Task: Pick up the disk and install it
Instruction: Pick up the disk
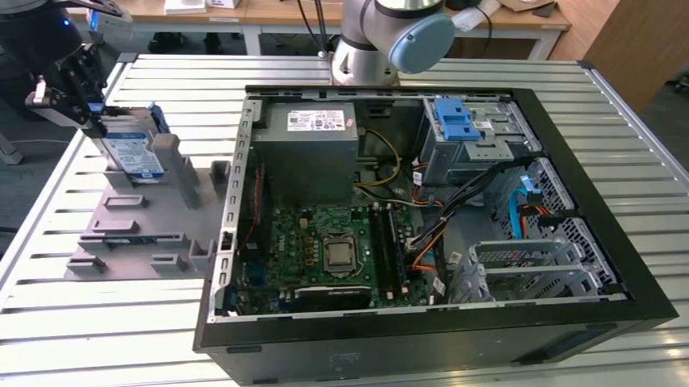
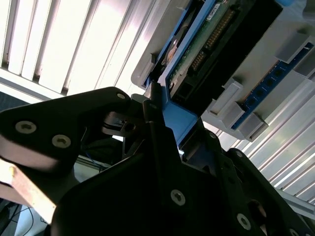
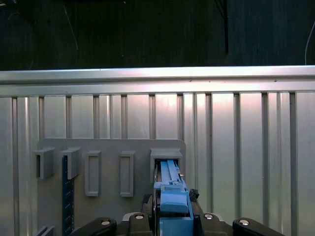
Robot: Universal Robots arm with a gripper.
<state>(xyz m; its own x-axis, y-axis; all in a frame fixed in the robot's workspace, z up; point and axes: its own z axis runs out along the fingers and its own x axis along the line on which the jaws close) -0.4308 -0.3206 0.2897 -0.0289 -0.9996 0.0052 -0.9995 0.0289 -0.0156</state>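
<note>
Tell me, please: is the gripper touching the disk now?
Touching. In the second wrist view the gripper is shut on the blue rail of the disk, with one finger flat against it and no gap.

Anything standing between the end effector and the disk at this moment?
Nothing visible does. The end effector is right at the top edge of the flat silver metal disk with blue plastic rails, which stands upright in a grey plastic fixture.

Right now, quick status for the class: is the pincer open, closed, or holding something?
Pincer: closed on the blue rail of the disk, which stands upright in the grey holder.
</note>
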